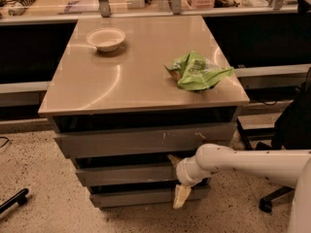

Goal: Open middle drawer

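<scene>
The floor is pale and speckled, and a long bench with small things on it runs along the back. At the far left, a black chair leg stands on the floor.

A square, shiny tan worktop [116,89] sits on a grey chest of drawers. On its back left part stands a round, cream-coloured bowl [106,38].

Under the worktop there are three grey fronts, one below the other. The top one is the tall grey front with pale scratch marks [121,142]. Below it is the middle drawer [126,174], a plain flat grey front with no handle and a dark gap above it. The lowest is the short, narrow grey front [136,197].

The pincer [176,177] is at the right end of the middle drawer. Its two pale fingers are spread apart. One fingertip [172,158] points up into the dark gap above the middle drawer. The other hangs down in front of the short bottom front.

Up on the right part of the worktop lies a crumpled green bag [197,72], near the right edge.

The thick white robot arm [248,164] reaches in from the right. Behind it, at the far right, stands a black chair [291,125].
</scene>
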Tool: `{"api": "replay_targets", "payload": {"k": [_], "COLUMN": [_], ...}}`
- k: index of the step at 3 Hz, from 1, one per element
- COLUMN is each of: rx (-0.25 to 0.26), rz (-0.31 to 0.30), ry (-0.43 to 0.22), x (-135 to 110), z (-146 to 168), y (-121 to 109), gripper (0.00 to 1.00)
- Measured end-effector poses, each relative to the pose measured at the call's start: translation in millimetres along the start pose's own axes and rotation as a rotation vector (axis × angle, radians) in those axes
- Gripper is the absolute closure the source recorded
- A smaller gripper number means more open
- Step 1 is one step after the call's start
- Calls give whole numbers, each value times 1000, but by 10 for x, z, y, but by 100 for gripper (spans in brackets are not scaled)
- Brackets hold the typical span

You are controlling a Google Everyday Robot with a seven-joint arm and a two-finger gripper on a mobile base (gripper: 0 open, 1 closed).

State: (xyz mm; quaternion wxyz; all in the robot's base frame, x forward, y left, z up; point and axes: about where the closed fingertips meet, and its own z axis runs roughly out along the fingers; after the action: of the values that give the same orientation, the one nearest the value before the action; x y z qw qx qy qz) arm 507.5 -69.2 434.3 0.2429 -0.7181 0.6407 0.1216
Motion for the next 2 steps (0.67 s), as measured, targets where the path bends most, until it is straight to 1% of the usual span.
{"api": "replay_targets", "payload": {"k": [1,2], "rx": [26,17], "rz": [-21,-15], "ry": [59,99], "x": [5,72], "z": [71,170], "y": [-42,-73], "gripper": [0,0]}}
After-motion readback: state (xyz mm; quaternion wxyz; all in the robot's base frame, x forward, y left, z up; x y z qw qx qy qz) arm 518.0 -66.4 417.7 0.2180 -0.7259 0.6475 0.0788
